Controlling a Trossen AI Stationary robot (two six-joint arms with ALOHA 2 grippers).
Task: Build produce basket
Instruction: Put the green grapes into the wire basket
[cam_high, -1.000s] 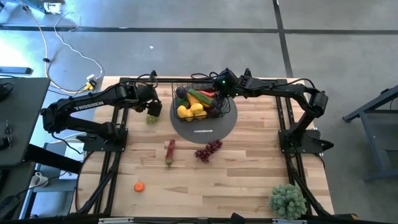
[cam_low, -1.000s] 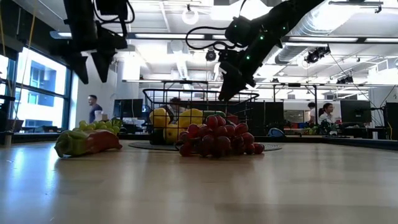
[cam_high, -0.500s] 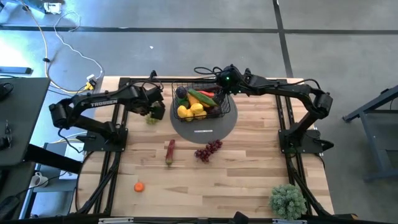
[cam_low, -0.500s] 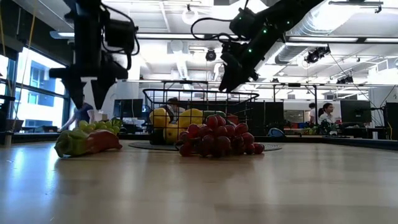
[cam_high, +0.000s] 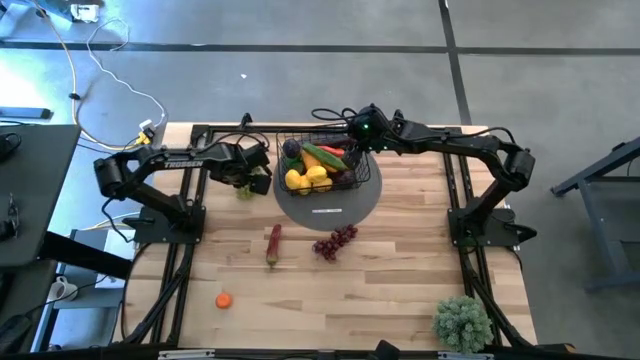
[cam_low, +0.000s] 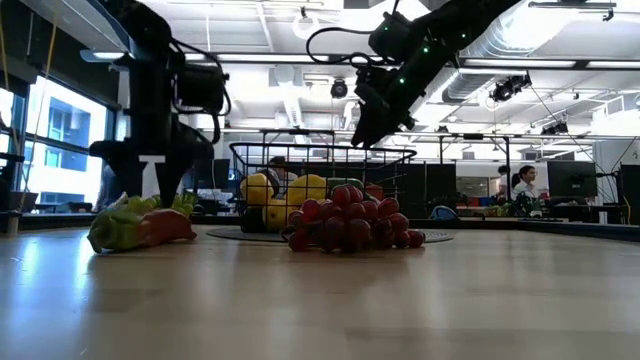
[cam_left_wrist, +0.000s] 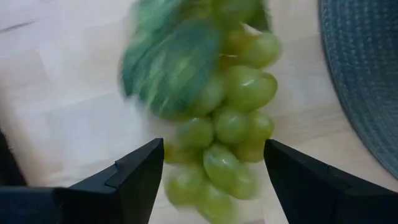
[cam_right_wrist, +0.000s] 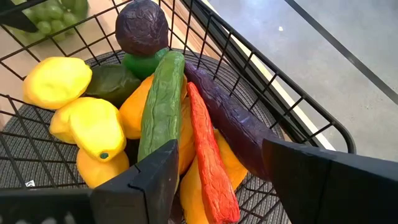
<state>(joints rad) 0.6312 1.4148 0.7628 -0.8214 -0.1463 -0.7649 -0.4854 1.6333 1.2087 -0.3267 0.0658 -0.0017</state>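
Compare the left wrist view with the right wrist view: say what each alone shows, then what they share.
Left wrist only: the open left gripper straddling the green grapes on bare wood.
Right wrist only: the basket holding lemons, a cucumber and a red chilli, under the empty, open right gripper.
Both: the green grapes and the grey mat.

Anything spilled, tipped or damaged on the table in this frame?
Nothing stands out. The basket sits upright on the grey mat; green grapes, purple grapes, a chilli and an orange piece simply await loading.
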